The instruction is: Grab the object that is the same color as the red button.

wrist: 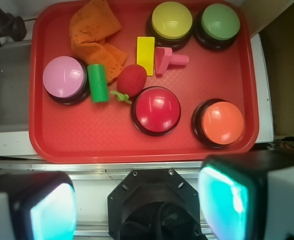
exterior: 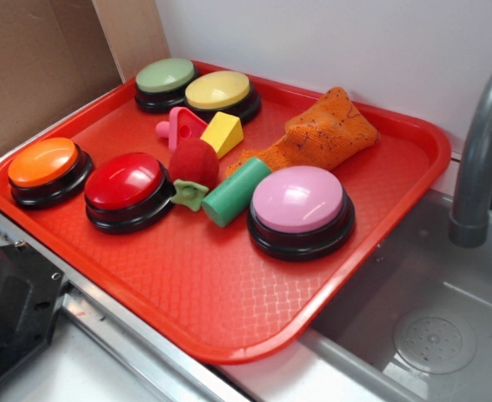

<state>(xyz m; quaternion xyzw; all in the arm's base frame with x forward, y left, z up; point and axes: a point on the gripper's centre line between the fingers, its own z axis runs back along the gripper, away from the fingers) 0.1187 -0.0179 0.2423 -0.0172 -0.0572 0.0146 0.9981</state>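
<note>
While the claw point(wrist: 137, 210) hangs spread, the strawberry toy point(exterior: 195, 162) seemingly leans, leaves toward the red button point(exterior: 124, 182).

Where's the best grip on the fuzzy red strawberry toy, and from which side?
Probably top-down on the strawberry toy's rounded red body, above its green leaves. Close the fingers along the axis between the yellow block and bare tray; the red button and green cylinder crowd the other sides.

Jaws wide apart, nothing between.
</note>
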